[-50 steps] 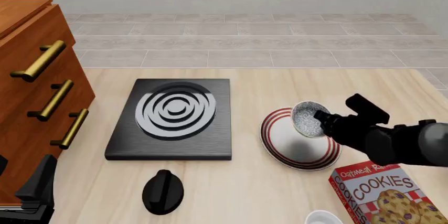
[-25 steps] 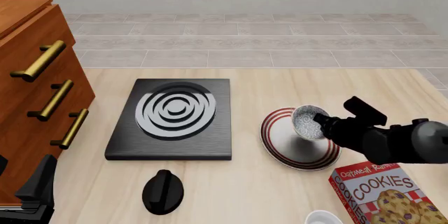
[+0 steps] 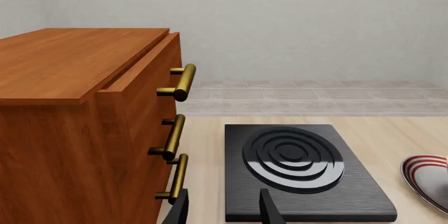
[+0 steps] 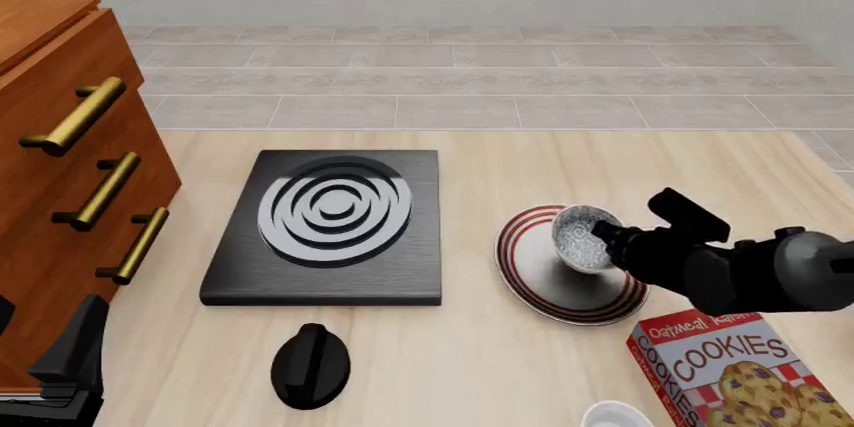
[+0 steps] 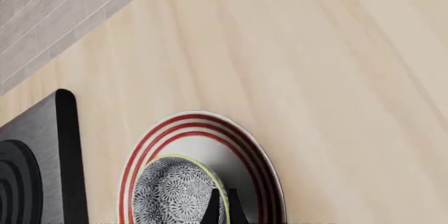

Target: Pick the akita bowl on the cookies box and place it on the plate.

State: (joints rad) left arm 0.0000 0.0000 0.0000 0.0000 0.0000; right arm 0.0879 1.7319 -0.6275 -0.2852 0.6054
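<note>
The akita bowl (image 4: 585, 237) sits over the plate (image 4: 541, 287), toward its 1 o'clock side, with nothing in it but its speckled pattern. The right claw (image 5: 222, 208) is clamped on the bowl's rim, fingers nearly together across it. Can't tell if the bowl actually touches the plate yet. The cookies box (image 4: 727, 367) lies at 5 o'clock from the plate on the surface (image 4: 534, 367). The left claw (image 3: 222, 211) hangs apart, holding nothing, near the black slab (image 4: 327, 227).
</note>
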